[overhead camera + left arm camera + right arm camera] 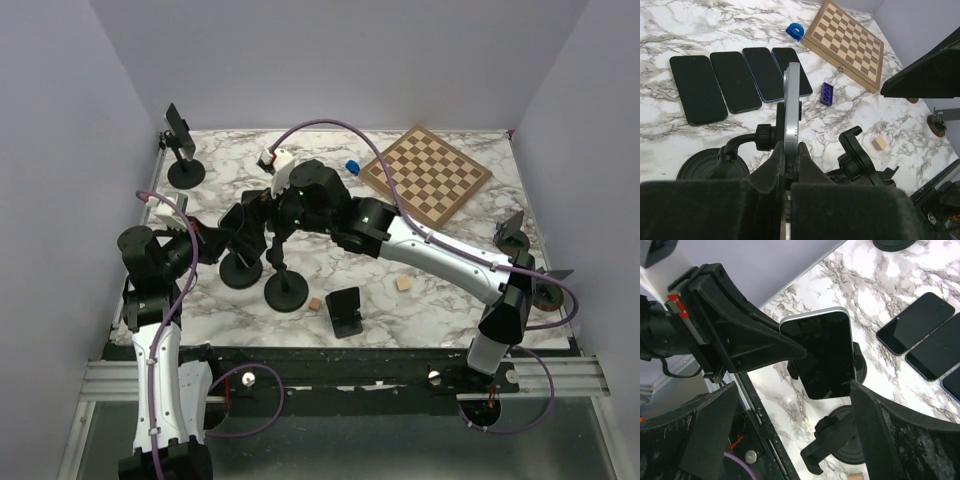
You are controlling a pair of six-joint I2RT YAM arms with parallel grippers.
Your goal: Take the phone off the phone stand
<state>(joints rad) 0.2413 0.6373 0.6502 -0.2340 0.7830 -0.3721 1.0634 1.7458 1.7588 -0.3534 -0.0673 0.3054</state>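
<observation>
The phone [791, 102] stands upright and edge-on, its silver rim showing, against the head of a black phone stand [742, 142] with a round base. My left gripper [788, 147] is shut on the phone's side edge, one finger on each face. In the right wrist view the phone's dark screen [825, 352] faces the camera, with the left gripper's fingers [747, 342] clamped on it. My right gripper [792, 390] is open and empty, hovering close in front of the phone. From above, both grippers meet over the stand's base [240, 272].
A second, empty stand [287, 291] stands right beside the first, its clamp [856, 147] close by. Several phones [735, 80] lie flat in a row behind. A chessboard [426, 174], a purple block [827, 92], wooden cubes [403, 284] and a small black holder [345, 311] lie around.
</observation>
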